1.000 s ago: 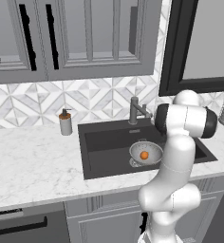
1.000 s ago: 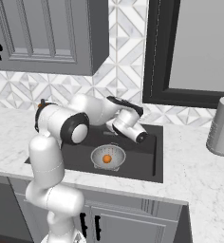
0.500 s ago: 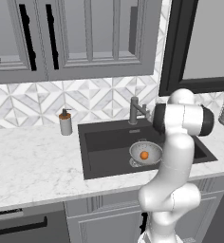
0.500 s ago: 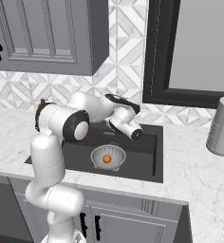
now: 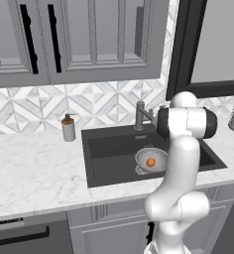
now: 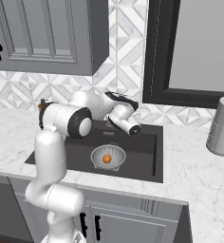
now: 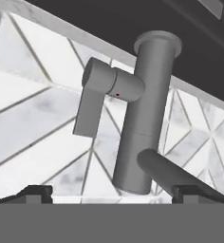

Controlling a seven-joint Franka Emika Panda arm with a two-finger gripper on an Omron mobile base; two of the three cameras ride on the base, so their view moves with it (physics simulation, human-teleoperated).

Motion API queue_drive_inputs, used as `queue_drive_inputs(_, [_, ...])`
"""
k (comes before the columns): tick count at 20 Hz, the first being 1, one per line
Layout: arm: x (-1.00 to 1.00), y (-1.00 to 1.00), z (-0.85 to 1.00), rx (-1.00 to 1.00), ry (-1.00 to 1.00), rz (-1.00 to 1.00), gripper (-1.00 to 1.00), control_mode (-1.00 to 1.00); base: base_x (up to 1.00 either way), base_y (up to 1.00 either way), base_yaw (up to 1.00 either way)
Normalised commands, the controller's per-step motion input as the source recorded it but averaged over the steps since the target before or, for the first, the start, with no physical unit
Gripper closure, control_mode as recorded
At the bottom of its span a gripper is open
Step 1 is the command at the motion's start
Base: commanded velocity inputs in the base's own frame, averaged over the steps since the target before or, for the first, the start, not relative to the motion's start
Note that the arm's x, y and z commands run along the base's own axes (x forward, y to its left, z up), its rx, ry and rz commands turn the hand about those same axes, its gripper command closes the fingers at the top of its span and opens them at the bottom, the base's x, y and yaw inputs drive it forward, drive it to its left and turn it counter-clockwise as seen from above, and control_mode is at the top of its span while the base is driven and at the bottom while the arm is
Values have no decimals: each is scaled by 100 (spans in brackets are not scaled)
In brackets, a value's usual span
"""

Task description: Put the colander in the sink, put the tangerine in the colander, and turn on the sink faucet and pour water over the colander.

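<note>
The colander (image 6: 107,157) sits in the sink (image 6: 142,156) at frame centre of the right base view, with the tangerine (image 6: 107,159) inside it. The gripper (image 7: 112,192) faces the sink faucet (image 7: 144,114) at close range: in the hand view the faucet fills the centre, lever at upper left, between the two separated fingertips, neither touching it.

Tangerine (image 5: 150,162) in colander (image 5: 143,158), in sink (image 5: 109,151), before faucet (image 5: 140,115).

Home kitchen — sink (image 5: 109,149), marble counter (image 5: 34,168), grey cabinets (image 5: 79,39)
</note>
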Motion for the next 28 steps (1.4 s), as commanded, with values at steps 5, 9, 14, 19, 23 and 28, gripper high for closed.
queue_drive_inputs(5, [31, 0, -24, 3, 6, -2, -100, -100, 0, 0, 0])
queue_drive_inputs(9, [26, -1, -20, 5, 4, -1, -100, -100, 0, 0, 0])
queue_drive_inputs(14, [26, -3, -10, 6, 2, -1, -100, -100, 0, 0, 0])
queue_drive_inputs(19, [33, 0, -7, 5, 2, -1, -100, -100, 0, 0, 0])
queue_drive_inputs(23, [36, 0, -16, 3, 1, -3, -100, -100, 0, 0, 0])
queue_drive_inputs(28, [25, 0, -26, 1, 1, -4, -100, -100, 0, 0, 0])
